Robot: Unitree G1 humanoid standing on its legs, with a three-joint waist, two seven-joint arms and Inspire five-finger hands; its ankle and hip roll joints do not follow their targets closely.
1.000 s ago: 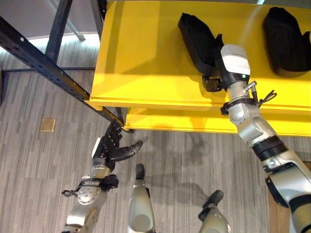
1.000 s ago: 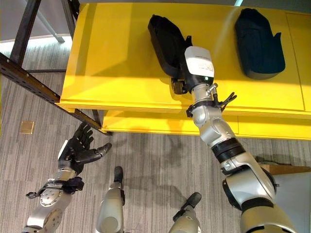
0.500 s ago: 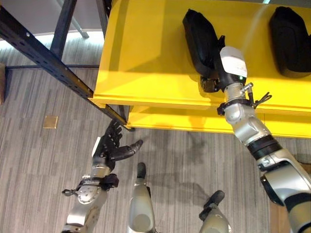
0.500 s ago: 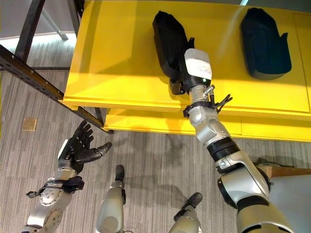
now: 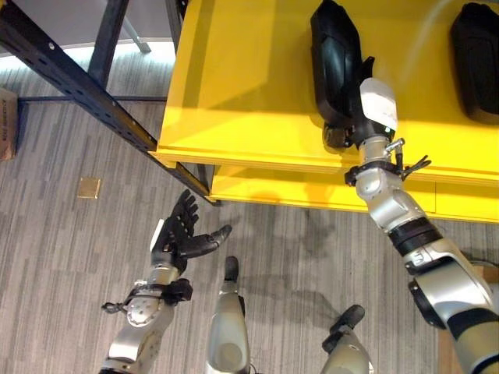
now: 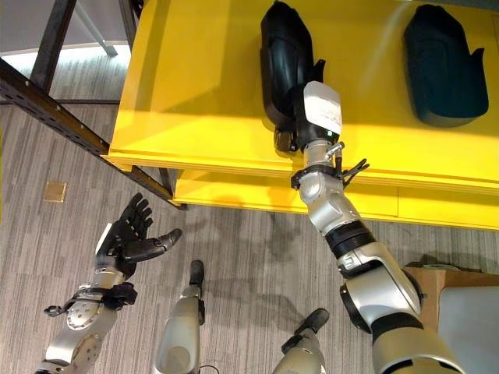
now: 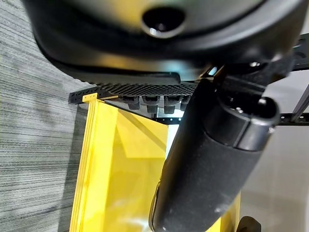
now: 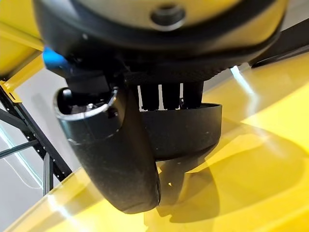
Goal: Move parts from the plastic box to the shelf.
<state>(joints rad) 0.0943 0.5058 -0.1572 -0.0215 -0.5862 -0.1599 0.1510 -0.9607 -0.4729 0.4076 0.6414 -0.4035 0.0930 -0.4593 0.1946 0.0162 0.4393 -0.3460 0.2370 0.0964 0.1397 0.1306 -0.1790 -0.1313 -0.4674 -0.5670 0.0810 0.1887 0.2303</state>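
Observation:
On the yellow shelf [image 5: 242, 93] lies a long black part [image 5: 334, 47]. My right hand [image 5: 376, 105] is at its near end. In the right wrist view the fingers reach in behind the part's wall [image 8: 183, 130] while the thumb [image 8: 116, 154] lies against its outside, so the hand is shut on the part. A second black part [image 5: 477, 54] rests further right on the same shelf. My left hand [image 5: 178, 238] hangs low over the floor in front of the shelf, open and holding nothing.
A dark steel rack beam [image 5: 78, 86] runs diagonally at the left of the shelf. A lower yellow level [image 5: 273, 191] juts out under the top board. A small brass plate [image 5: 88, 187] is set in the floor. A grey bin [image 6: 468, 327] stands at the lower right.
The camera has shifted, so the shelf sits further right and higher in view. My right hand stays on the near end of the black part. The left hand has not moved.

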